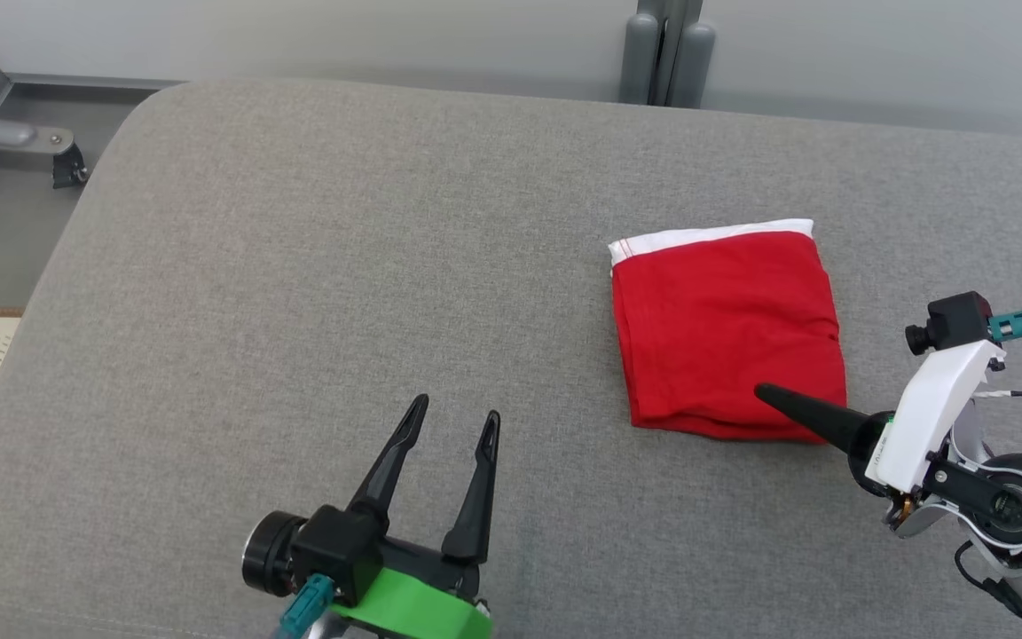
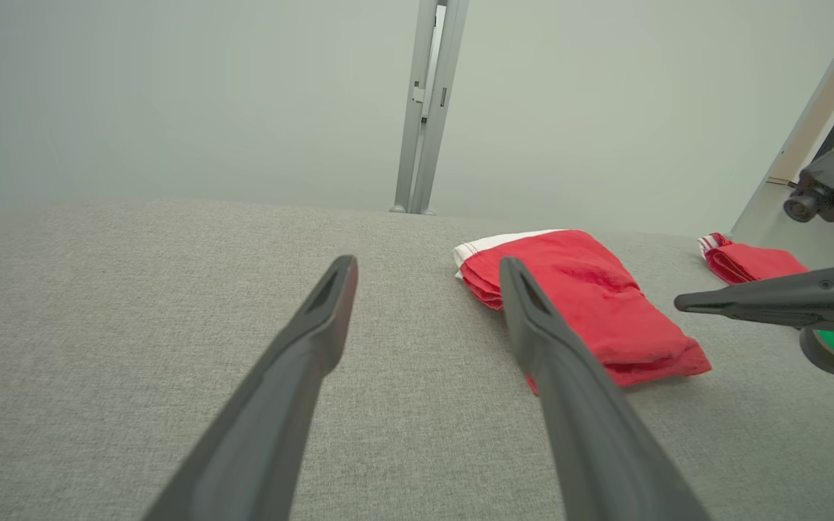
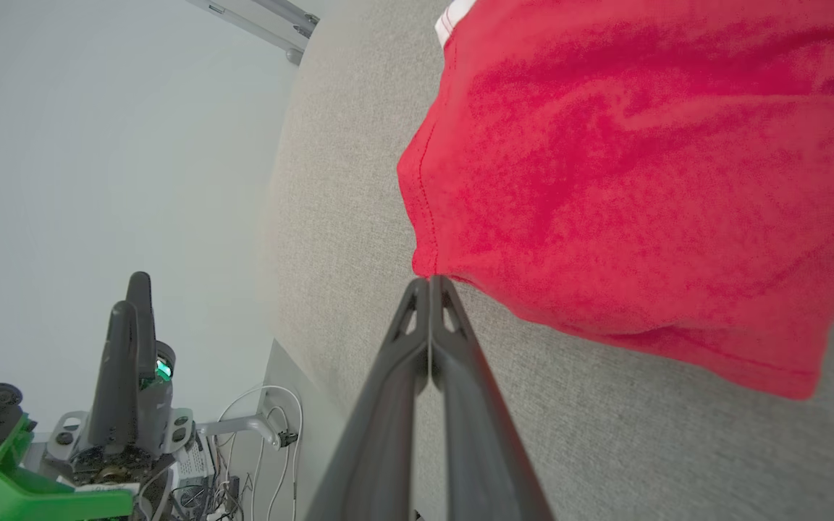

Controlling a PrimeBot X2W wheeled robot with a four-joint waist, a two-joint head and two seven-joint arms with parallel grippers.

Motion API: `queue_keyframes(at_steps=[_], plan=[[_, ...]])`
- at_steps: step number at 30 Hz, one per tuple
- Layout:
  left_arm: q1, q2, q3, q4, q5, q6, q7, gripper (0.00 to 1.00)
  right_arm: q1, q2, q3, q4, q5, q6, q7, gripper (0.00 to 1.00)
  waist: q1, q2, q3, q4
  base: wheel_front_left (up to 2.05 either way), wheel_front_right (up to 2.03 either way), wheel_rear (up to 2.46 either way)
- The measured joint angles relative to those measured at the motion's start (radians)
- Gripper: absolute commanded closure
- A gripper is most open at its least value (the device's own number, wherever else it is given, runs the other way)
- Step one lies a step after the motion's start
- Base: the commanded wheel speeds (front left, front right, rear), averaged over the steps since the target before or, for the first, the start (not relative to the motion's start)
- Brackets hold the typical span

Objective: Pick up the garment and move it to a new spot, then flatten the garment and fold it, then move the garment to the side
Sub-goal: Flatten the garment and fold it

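On the grey cushion, right of its middle, the folded red garment lies flat, its white band along the far edge. The right gripper, fingers pressed together, points at the garment's near hem. Left of the garment, well apart, the left gripper hovers with its 2 fingers spread over bare cushion.

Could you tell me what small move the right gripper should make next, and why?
Probably open the right gripper and slide its jaws around the near edge of the folded red garment: the jaws are shut, tip hovering clear of that edge with nothing visibly pinched, so it cannot carry the garment aside.
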Motion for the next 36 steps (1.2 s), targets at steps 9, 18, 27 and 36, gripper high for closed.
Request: queue_keyframes(at_steps=[9,18,27,36], plan=[[0.076,0.000,0.108,-0.004,-0.007,0.022,0.000,0.00,0.058,0.050,0.043,0.006,-0.248,0.000,-0.298,0.00,0.0000,0.0001,-0.074,-0.064,0.00,0.00,0.00],[0.146,0.000,0.225,-0.011,0.021,0.021,0.000,0.00,0.068,0.135,0.106,0.146,-0.579,0.000,-0.693,0.00,0.0000,0.0001,-0.131,-0.171,0.00,0.00,0.00],[0.185,0.000,0.286,-0.030,0.029,0.038,0.000,0.00,0.120,0.312,-0.127,0.124,-0.938,0.000,-0.736,0.00,0.0000,0.0000,-0.170,-0.257,0.00,0.00,0.00],[0.214,0.000,0.299,-0.041,0.047,0.040,0.000,0.00,0.263,0.424,-0.254,-0.014,-1.148,0.000,-0.737,0.00,-0.0001,0.0000,-0.197,-0.268,0.00,0.00,0.00]])
